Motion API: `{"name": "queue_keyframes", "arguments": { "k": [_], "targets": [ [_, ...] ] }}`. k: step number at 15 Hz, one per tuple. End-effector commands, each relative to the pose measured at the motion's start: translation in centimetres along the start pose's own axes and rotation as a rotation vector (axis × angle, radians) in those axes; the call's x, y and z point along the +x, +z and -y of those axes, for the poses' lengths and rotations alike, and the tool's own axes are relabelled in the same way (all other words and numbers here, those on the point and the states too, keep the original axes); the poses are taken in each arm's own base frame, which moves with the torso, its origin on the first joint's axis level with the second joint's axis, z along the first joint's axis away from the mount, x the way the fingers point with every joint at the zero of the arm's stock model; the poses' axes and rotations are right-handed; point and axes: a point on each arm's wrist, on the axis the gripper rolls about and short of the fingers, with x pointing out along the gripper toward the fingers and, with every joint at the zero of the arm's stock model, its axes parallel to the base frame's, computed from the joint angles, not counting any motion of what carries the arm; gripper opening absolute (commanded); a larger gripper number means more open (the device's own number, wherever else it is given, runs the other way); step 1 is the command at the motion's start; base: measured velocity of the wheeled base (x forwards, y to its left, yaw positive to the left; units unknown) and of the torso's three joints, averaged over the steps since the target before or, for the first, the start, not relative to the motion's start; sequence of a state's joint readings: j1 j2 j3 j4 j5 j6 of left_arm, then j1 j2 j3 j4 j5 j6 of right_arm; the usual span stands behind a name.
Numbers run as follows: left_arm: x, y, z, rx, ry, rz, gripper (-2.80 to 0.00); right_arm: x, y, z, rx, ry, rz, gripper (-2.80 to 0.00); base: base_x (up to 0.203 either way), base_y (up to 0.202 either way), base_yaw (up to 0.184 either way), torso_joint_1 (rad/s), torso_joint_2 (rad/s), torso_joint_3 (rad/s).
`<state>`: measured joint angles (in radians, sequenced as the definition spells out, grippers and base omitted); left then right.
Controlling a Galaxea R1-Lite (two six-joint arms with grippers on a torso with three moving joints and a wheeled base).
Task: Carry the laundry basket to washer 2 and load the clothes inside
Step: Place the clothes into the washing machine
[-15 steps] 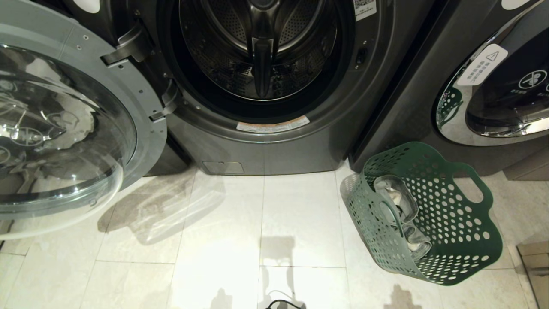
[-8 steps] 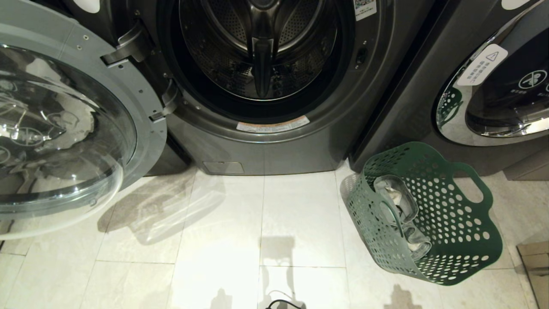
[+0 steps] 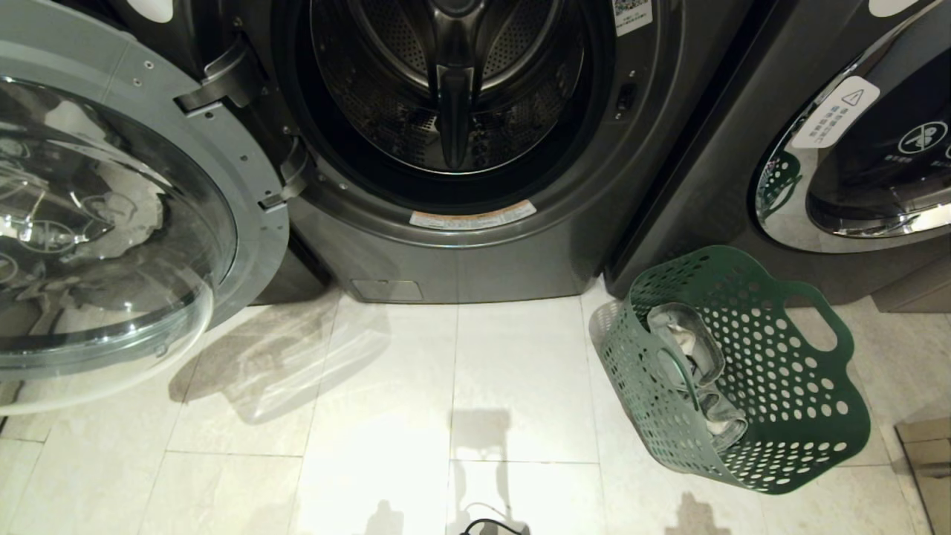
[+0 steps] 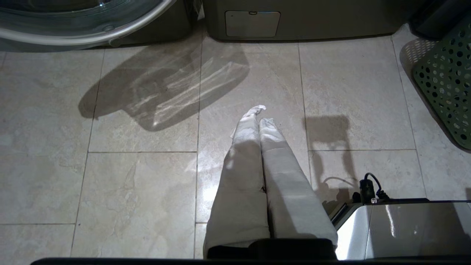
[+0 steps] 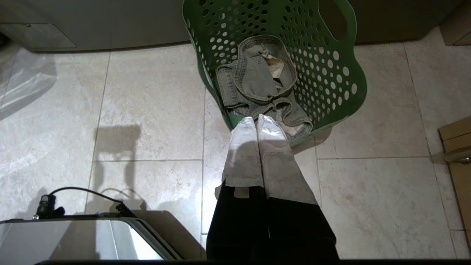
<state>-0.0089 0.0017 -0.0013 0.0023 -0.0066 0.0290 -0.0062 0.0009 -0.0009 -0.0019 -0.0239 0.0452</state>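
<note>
Right wrist view: the closed, empty right claw (image 5: pixel 257 119) hangs seemingly just above the laundry basket (image 5: pixel 346 73) of clothes (image 5: pixel 257 77).

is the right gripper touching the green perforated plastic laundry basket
Cannot tell. In the right wrist view the shut right gripper overlaps the near rim of the green perforated plastic laundry basket, showing neither contact nor gap; the head view shows no gripper.

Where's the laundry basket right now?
In the head view the green basket sits on the floor at the right, standing upright, just in front of the gap between the open washer and its right-hand neighbour.
</note>
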Motion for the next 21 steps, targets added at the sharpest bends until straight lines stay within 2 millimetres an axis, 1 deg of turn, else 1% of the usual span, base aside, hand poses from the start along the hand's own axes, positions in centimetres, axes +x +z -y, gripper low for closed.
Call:
{"name": "queue_keyframes", "arguments": {
  "k": [1, 3, 7, 16, 21],
  "targets": [
    [0.01, 0.02, 0.00, 0.002, 0.000, 0.000, -2.80, 0.01, -0.03, 0.00, -0.004, 0.001, -0.002, -2.80, 0.000, 0.000, 0.000, 0.000, 0.00, 0.000],
    [0.01, 0.03, -0.02, -0.030, 0.006, 0.001, -2.80, 0.00, 0.02, 0.00, 0.002, 0.001, 0.000, -2.80, 0.000, 0.000, 0.000, 0.000, 0.00, 0.000],
    [0.01, 0.02, -0.02, -0.031, 0.006, 0.000, -2.80, 0.00, 0.02, 0.00, 0.004, 0.001, 0.000, -2.80, 0.013, 0.000, 0.000, -0.001, 0.00, 0.001],
    [0.01, 0.03, -0.02, -0.032, 0.007, 0.001, -2.80, 0.00, 0.02, 0.00, 0.005, -0.001, 0.000, -2.80, 0.182, 0.000, -0.001, 0.005, 0.00, 0.002],
    [0.01, 0.03, -0.02, -0.034, 0.006, 0.001, -2.80, 0.00, 0.02, 0.00, 0.005, -0.001, 0.000, -2.80, 0.000, 0.000, 0.000, 0.000, 0.00, 0.000]
  ]
}}
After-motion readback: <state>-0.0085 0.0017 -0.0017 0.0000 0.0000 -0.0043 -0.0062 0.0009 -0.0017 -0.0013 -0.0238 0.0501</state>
